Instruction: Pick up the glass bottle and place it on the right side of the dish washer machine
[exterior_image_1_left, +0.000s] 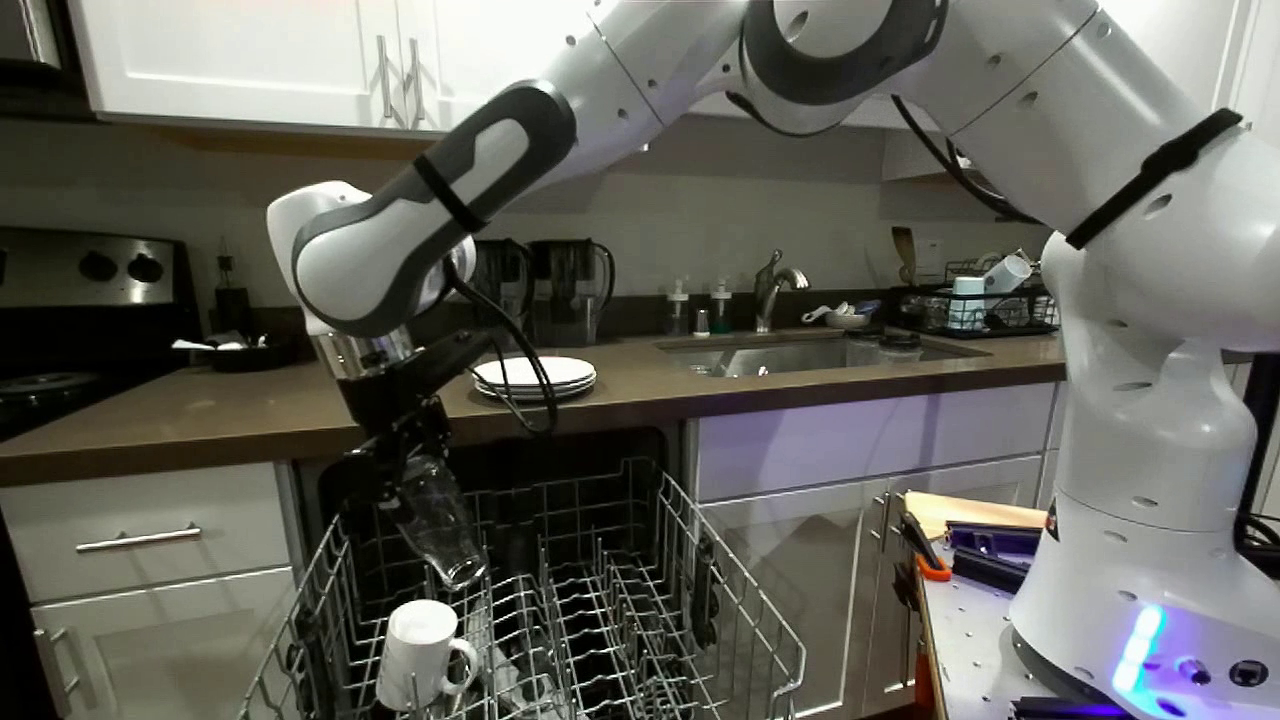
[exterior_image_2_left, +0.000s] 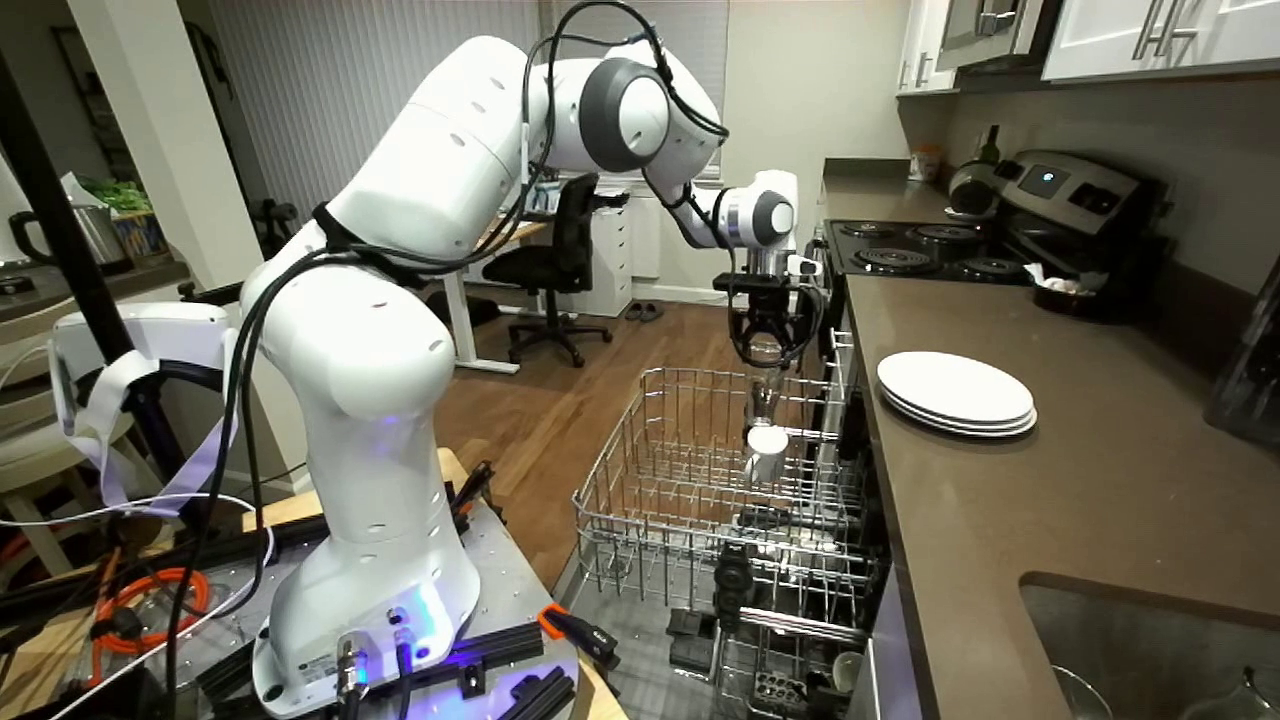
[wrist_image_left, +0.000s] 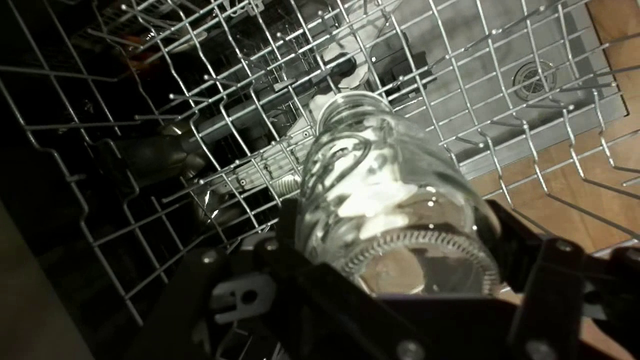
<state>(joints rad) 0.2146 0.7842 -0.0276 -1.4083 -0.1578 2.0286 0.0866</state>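
My gripper (exterior_image_1_left: 405, 470) is shut on the clear glass bottle (exterior_image_1_left: 437, 530). The bottle is tilted, with its mouth pointing down and its base up between the fingers. It also shows in an exterior view (exterior_image_2_left: 765, 395) and in the wrist view (wrist_image_left: 380, 180), where the gripper's fingers (wrist_image_left: 392, 222) press on its sides near the base. The bottle hangs over the pulled-out wire rack (exterior_image_1_left: 740, 572) of the dishwasher, toward the side away from the robot's base. The rack also shows in an exterior view (exterior_image_2_left: 603, 450). Whether the bottle touches the tines is unclear.
A white mug (exterior_image_1_left: 415, 650) sits in the rack just below the bottle's mouth and shows in an exterior view (exterior_image_2_left: 766, 455). A stack of white plates (exterior_image_1_left: 535, 375) stands on the brown counter (exterior_image_1_left: 640, 405), whose edge overhangs the dishwasher. Upright tines (exterior_image_1_left: 600, 580) fill the rack.
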